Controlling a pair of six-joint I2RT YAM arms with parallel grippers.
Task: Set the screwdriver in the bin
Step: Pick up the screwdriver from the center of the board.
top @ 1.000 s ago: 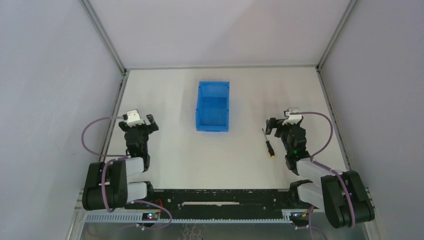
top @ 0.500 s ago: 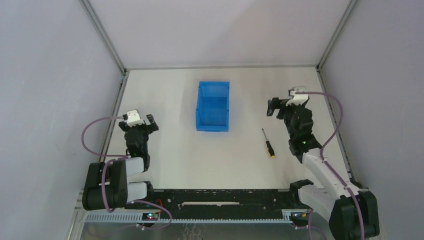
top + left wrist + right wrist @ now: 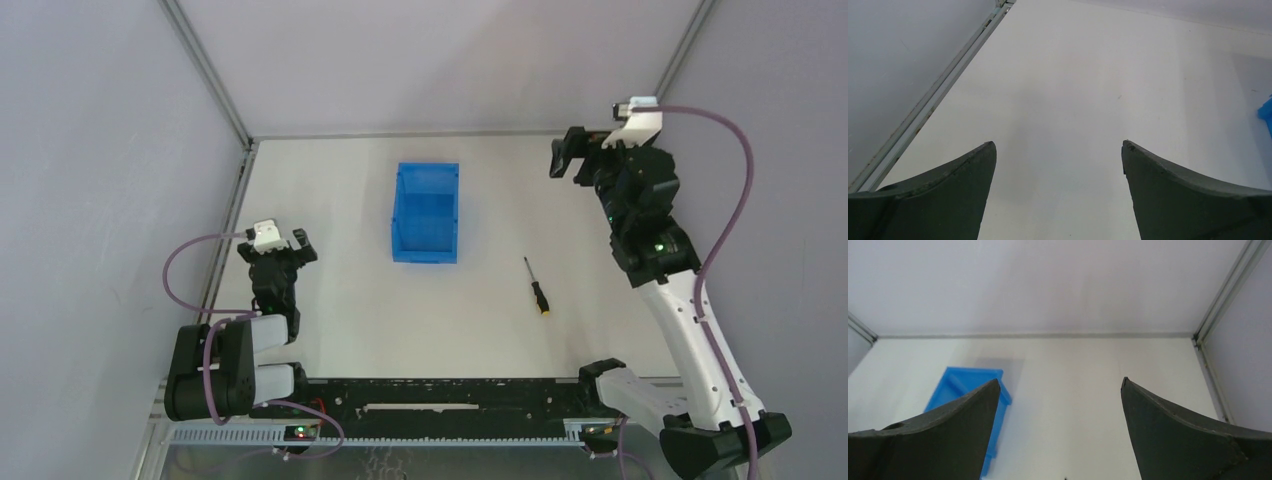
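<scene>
Screwdriver [image 3: 536, 286] lies on white table [image 3: 350, 300] off blue bin's [image 3: 425, 251] near-right corner, well apart; right gripper [image 3: 575, 160] hangs right of bin, spread, empty; left gripper [image 3: 1058, 148] left of bin, spread, empty.

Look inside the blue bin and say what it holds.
Nothing shows inside the bin, only its bare blue floor. The screwdriver lies outside it, on the table to its right. The bin's near wall may hide a thin strip of floor.

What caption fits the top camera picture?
Open right gripper hovers high; screwdriver lies on the table, apart from the blue bin.
</scene>
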